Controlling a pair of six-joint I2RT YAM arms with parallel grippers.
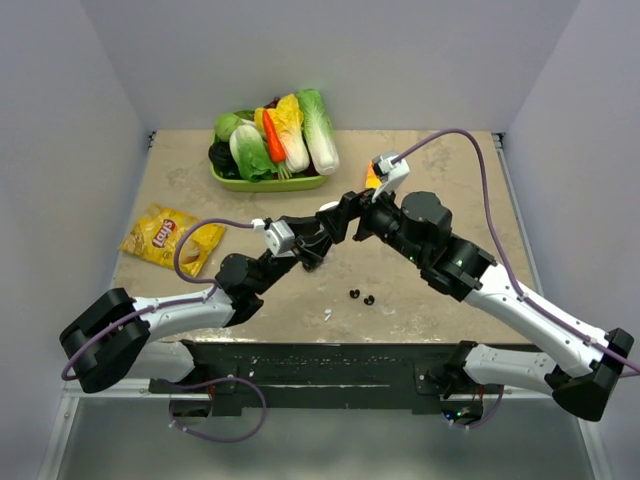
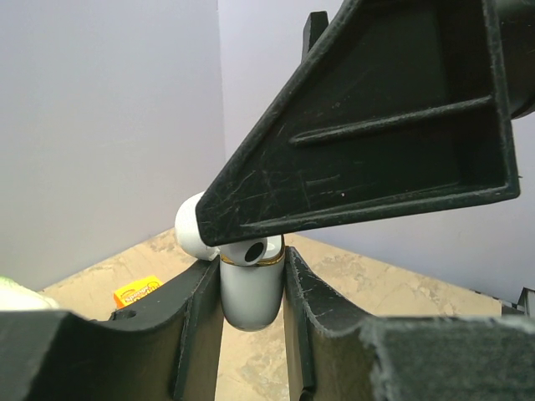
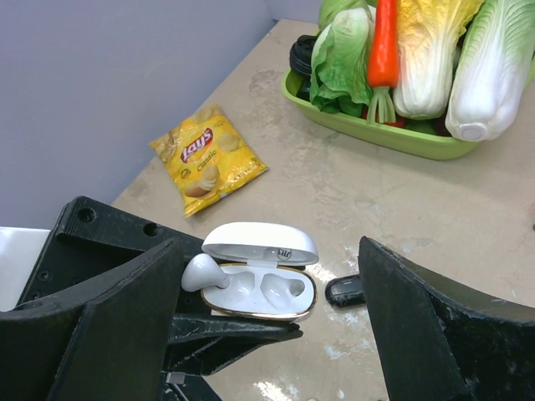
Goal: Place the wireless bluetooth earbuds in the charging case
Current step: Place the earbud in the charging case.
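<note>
Right wrist: one open case (image 3: 259,288), one white earbud (image 3: 201,271).

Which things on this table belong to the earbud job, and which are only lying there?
Job:
- open charging case
- white earbud at its edge
- two black earbuds

Lying about:
- chips bag
- green tray
- vegetables in it
</note>
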